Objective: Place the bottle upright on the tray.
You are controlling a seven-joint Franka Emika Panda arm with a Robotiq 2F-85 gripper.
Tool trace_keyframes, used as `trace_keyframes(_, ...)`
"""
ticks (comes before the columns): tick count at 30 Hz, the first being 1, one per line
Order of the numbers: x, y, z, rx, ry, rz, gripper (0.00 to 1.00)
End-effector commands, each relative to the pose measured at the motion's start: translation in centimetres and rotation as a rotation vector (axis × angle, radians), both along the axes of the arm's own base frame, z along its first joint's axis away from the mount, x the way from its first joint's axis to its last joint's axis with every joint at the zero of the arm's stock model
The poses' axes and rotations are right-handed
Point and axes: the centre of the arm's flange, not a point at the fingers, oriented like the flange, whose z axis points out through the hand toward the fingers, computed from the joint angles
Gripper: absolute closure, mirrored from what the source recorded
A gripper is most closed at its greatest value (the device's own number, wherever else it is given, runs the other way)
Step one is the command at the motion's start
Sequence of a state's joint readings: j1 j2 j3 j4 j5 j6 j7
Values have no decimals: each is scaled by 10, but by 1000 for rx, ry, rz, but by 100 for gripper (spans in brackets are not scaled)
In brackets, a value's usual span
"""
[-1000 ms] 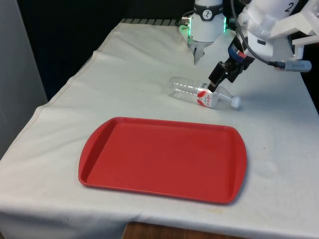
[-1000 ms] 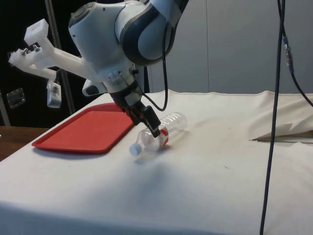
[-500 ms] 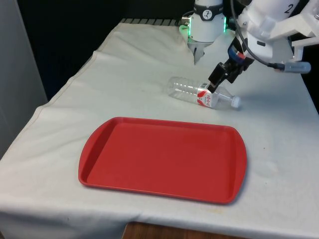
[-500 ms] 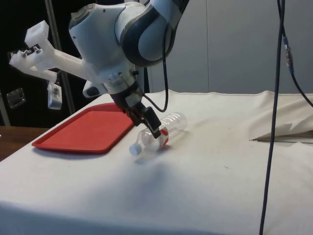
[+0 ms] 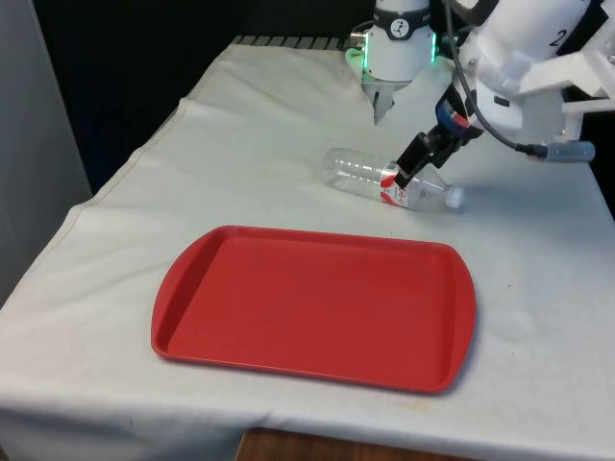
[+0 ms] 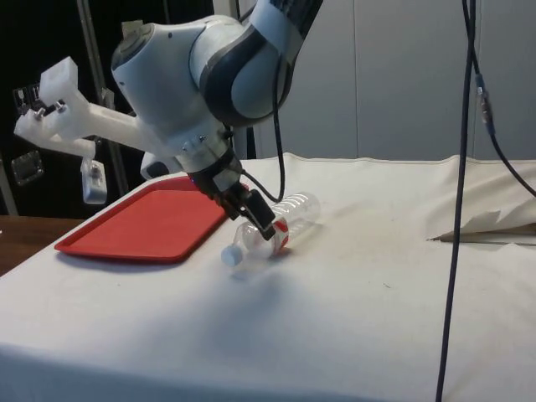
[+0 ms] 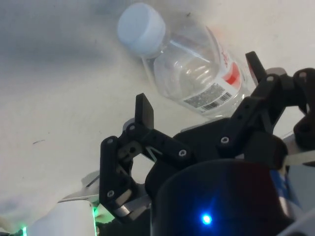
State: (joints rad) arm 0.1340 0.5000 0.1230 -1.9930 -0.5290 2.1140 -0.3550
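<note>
A clear plastic bottle with a red-and-white label and a white cap lies on its side on the white cloth, beyond the far right corner of the red tray. The cap points to the front view's right. My gripper comes down at a slant onto the labelled part near the neck. In the wrist view the gripper is open, one finger on each side of the bottle, not closed on it. The side view has the gripper at the bottle, with the tray behind.
The arm's base stands at the table's far end, just behind the bottle. A black cable hangs down in the side view, near a raised fold of cloth. The tray holds nothing.
The gripper has dropped a little lower onto the bottle and shifted slightly to the front view's left. Bottle and tray have not moved.
</note>
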Motion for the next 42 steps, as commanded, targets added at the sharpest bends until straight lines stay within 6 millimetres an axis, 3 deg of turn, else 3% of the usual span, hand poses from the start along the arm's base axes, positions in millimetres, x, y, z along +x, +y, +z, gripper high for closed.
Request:
trace_keyframes(1,1,0,-1,-4,2,2,0)
trace_keyframes(22,0,-4,-13,-96,63,36,0)
trace_keyframes(42,3,6,-36,-220,156,68,0)
